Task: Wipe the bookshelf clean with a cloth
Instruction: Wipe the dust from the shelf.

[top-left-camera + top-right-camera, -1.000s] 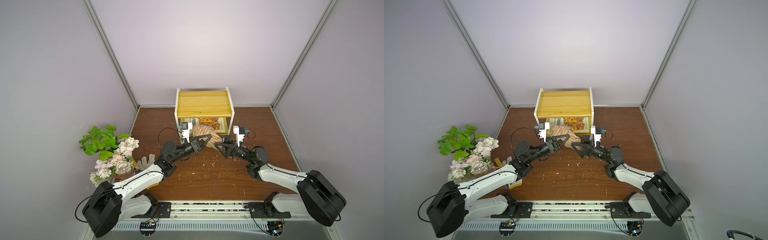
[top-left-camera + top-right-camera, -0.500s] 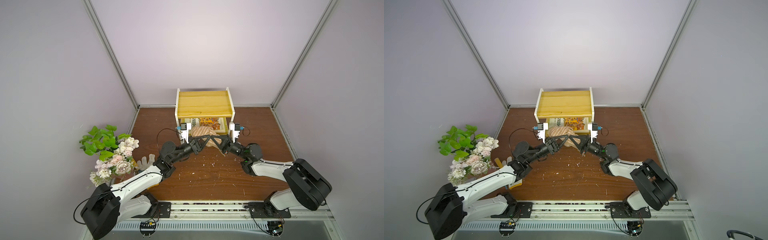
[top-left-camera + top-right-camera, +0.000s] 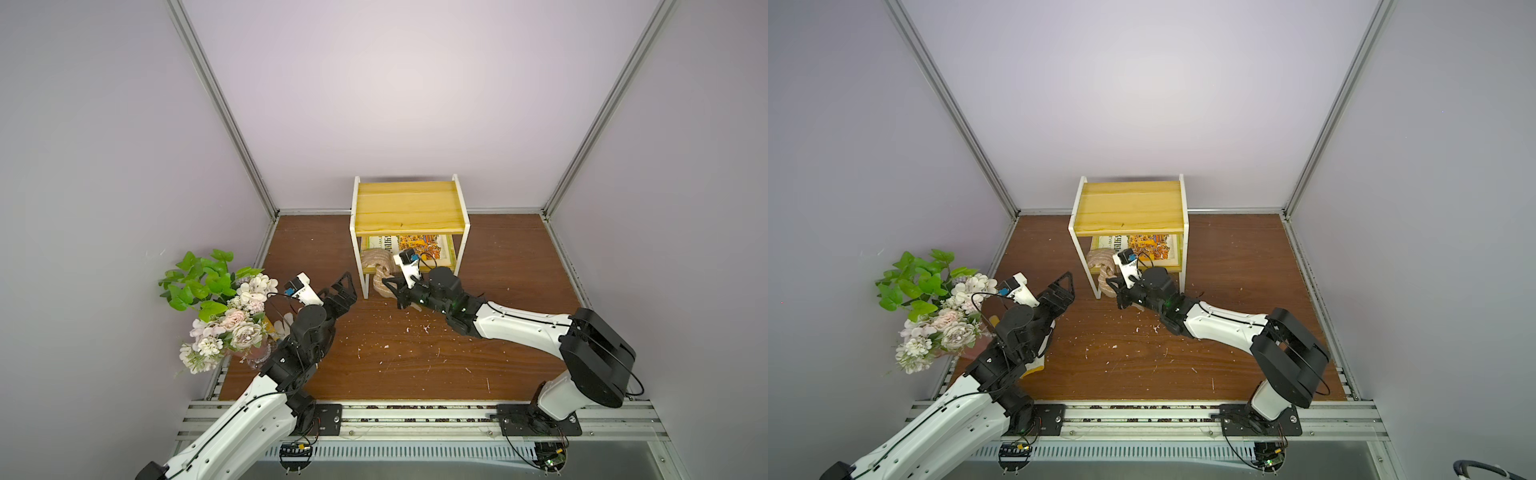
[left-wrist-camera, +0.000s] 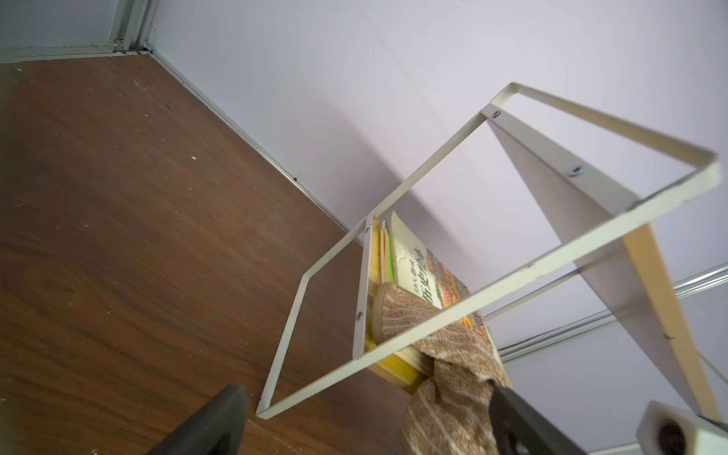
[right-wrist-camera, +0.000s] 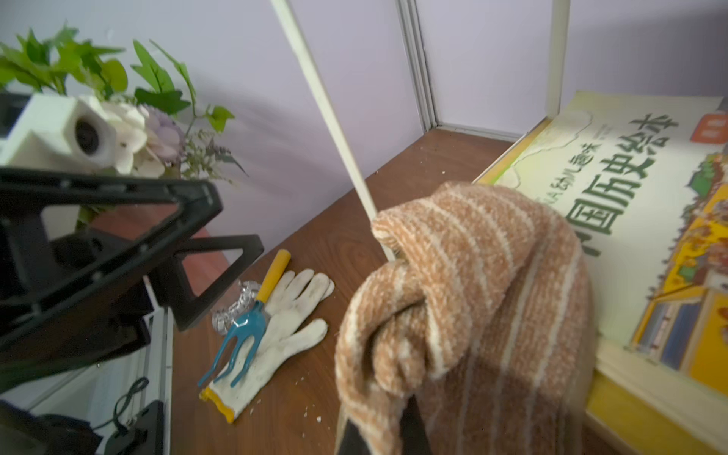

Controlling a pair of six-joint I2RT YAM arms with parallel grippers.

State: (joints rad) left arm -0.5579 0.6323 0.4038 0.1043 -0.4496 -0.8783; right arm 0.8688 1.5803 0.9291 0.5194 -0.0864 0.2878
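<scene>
Tan cloth (image 5: 472, 275) in R end effector (image 5: 379, 432), arm low

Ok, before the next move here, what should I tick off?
1. The right hand shut on the cloth: ok.
2. The left hand open, apart from the cloth: ok.
3. The cloth clear of the bookshelf: not ok, part lies on the lower board.
4. The lower board free to wipe: not ok, a picture book lies on it.
5. The top board bare: ok.
6. Grip firm enough: cannot tell.
</scene>
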